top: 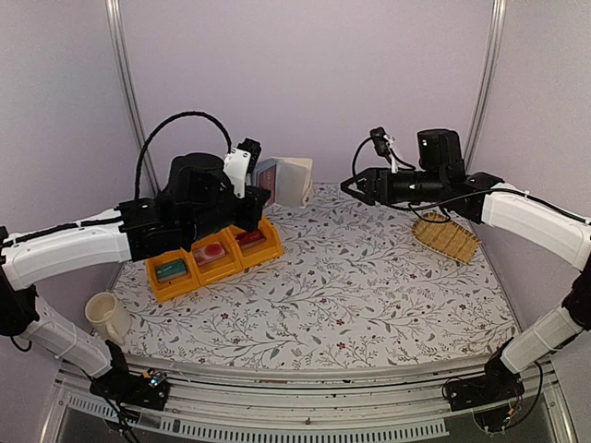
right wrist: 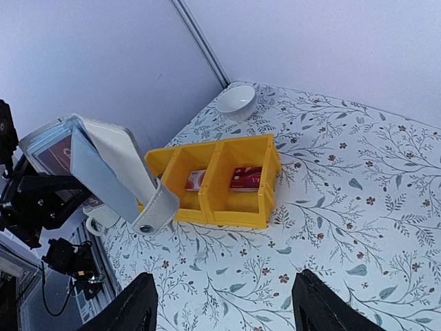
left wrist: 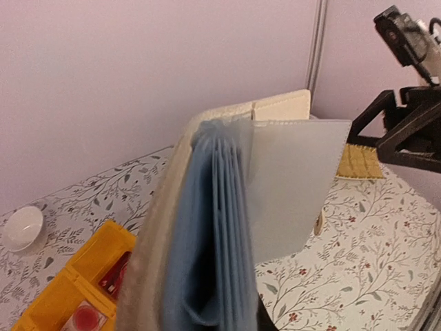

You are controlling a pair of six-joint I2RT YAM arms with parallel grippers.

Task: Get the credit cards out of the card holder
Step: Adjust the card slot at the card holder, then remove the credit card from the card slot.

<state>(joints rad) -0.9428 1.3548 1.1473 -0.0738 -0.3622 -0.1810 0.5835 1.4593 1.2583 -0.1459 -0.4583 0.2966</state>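
Card holder (left wrist: 207, 241) fills the left wrist view: pale blue-grey leaves fanned open, edge-on, with the whitish cover behind and one clear sleeve standing out to the right. It is held in the air, off the tabletop (top: 369, 295), at the back left near the wall.

Left gripper (top: 262, 185) is clamped on the holder's left edge. From the right wrist view, a reddish card (right wrist: 56, 155) shows through a sleeve, inside the holder. The closure strap with its snap hangs down from the cover.

Right gripper (top: 355, 187) is in the air at the back right, pointing toward the holder and well apart from it. Its fingers (right wrist: 134, 307) are spread, with nothing between them.

Below the holder is a row of three yellow bins (top: 189, 286) on the tabletop:
- Left compartment: teal card (top: 171, 269), lying flat.
- Middle compartment: pink card (top: 213, 251).
- Right compartment: red card (top: 250, 238).

Cream mug (top: 104, 314) sits at the near left corner. Woven basket (top: 446, 237) sits at the right side, below the right gripper. I cannot tell whether it holds anything.
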